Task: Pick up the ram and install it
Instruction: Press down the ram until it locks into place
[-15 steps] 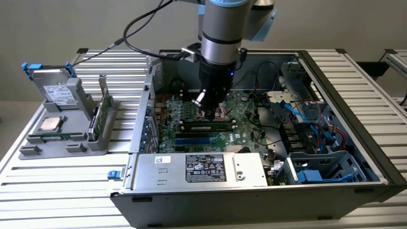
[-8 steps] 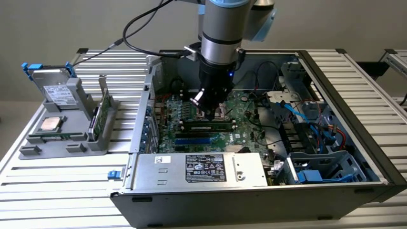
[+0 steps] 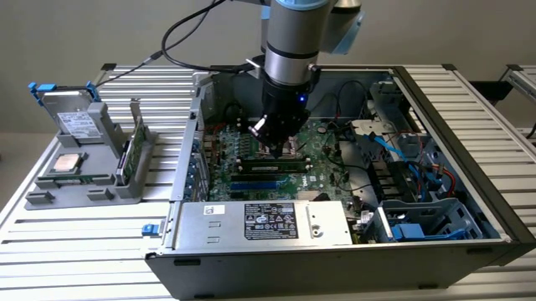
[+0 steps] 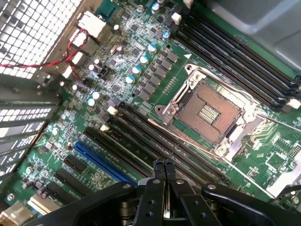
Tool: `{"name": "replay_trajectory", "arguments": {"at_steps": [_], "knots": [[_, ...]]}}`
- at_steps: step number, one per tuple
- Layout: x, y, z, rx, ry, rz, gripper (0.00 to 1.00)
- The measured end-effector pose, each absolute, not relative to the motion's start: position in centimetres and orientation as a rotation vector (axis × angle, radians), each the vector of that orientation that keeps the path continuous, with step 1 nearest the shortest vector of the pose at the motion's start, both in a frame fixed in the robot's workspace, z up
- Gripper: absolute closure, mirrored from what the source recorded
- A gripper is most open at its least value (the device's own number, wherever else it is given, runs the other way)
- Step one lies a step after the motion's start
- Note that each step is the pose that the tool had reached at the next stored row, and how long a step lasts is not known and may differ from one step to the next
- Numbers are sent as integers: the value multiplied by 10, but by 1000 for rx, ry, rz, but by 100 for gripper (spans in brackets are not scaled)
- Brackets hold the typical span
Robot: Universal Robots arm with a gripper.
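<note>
Exterior view has the ram (image 3: 270, 167), a flat green stick, lying in a motherboard (image 3: 314, 169) slot under the gripper (image 3: 275, 149). Wrist view: black metal fingers (image 4: 158, 170) clenched together, empty, above the square socket (image 4: 209, 111).

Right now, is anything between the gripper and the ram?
No. The gripper hangs inside the computer case, and nothing stands between it and the ram, which is in a motherboard slot under it.
</note>
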State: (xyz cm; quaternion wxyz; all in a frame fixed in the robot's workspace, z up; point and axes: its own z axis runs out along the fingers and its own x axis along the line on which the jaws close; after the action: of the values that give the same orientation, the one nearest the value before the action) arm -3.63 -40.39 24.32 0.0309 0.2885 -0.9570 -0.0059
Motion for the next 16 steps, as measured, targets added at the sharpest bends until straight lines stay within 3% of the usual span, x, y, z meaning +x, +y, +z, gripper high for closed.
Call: {"name": "replay_trajectory", "arguments": {"at_steps": [16], "knots": [[-36, -404, 243, 550, -3031, -26, 90]]}}
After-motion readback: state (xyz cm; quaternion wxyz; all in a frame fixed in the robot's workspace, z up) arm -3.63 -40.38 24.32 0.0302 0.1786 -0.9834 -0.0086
